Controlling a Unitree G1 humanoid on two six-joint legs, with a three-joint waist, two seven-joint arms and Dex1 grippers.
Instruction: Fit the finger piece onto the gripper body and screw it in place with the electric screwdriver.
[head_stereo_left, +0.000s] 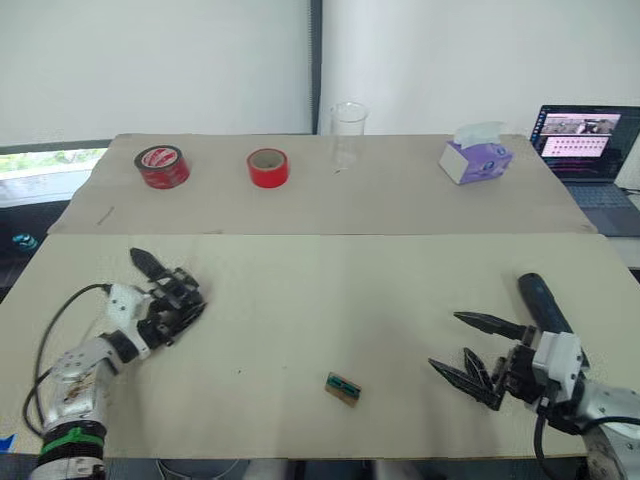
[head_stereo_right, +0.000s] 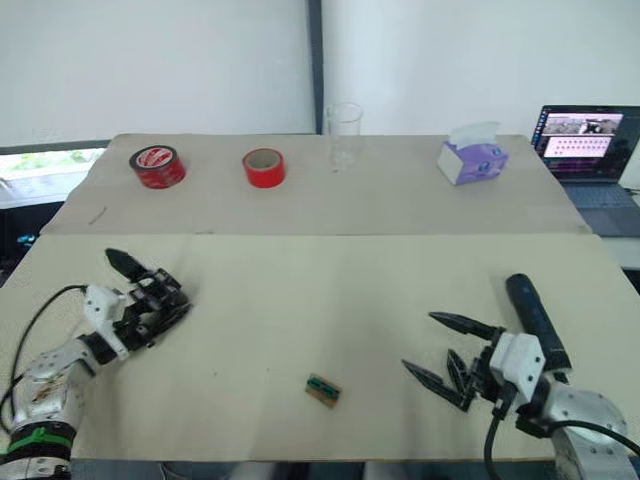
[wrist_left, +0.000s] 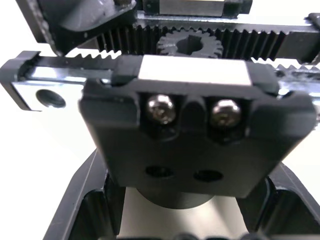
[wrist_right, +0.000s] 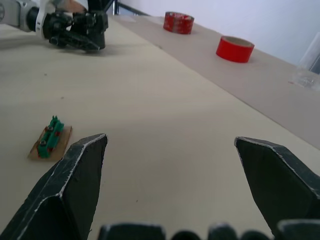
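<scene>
My left gripper (head_stereo_left: 166, 287) is at the table's left, shut on the gripper body (head_stereo_left: 178, 302), a black blocky part. Close up, the gripper body (wrist_left: 190, 145) shows toothed racks, a gear and two screw heads. At the right, my right gripper (head_stereo_left: 443, 339) is held well above the table, open, with bare table between its fingers (wrist_right: 80, 175). A short black prong (head_stereo_left: 477, 368) sits near its lower finger; I cannot tell whether it is the finger piece. The electric screwdriver (head_stereo_left: 541, 300), a thick black cylinder, lies on the table just behind the right wrist.
A small green-and-tan block (head_stereo_left: 342, 388) lies at the front middle. Along the far board stand two red tape rolls (head_stereo_left: 162, 165) (head_stereo_left: 268, 167), a clear cup (head_stereo_left: 348, 130) and a purple tissue box (head_stereo_left: 475, 158). A laptop (head_stereo_left: 585, 150) sits at the far right.
</scene>
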